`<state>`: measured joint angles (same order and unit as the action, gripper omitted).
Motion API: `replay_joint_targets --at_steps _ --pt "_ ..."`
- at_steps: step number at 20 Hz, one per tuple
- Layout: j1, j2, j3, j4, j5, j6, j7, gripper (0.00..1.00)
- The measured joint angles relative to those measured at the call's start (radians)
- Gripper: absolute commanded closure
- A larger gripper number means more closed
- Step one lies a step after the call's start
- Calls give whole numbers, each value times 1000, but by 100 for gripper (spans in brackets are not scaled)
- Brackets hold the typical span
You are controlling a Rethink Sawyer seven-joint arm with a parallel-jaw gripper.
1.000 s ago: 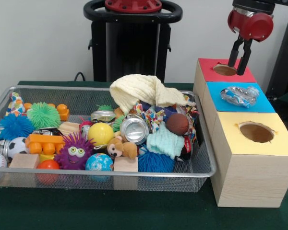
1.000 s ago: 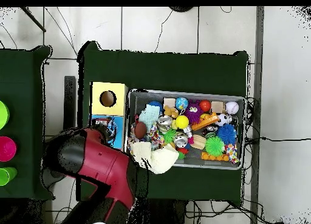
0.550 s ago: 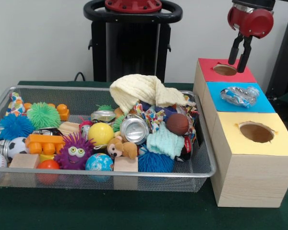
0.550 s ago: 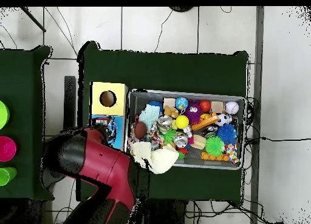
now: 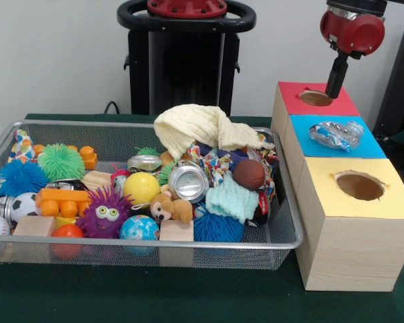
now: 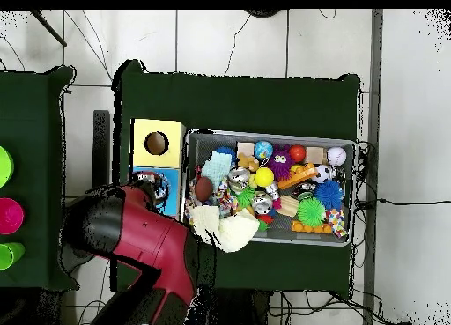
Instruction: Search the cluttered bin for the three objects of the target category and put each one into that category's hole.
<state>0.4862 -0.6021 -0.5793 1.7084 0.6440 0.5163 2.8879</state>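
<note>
We are hovering our end effector (image 5: pixel 337 86), fingers pressed together and empty, above the blue box; a crushed plastic bottle (image 5: pixel 336 134) is lying on the blue box (image 5: pixel 363 146).

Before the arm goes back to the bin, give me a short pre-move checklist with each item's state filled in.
1. Claw shut and empty above the blue box: ok; the fingers look pressed together, nothing between them.
2. Red box's hole unobstructed: ok.
3. Blue box hole free: not ok; a crushed plastic bottle lies across it.
4. Yellow box hole free: ok.
5. A target exposed in the bin: ok if cans count; a crushed can lies on top.
6. Items buried under the cream cloth: cannot tell.
</note>
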Motion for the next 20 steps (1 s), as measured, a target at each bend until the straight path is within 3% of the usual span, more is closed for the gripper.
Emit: replay_joint_targets --at_steps 20 --pt "6 46 0 0 1 0 0 100"
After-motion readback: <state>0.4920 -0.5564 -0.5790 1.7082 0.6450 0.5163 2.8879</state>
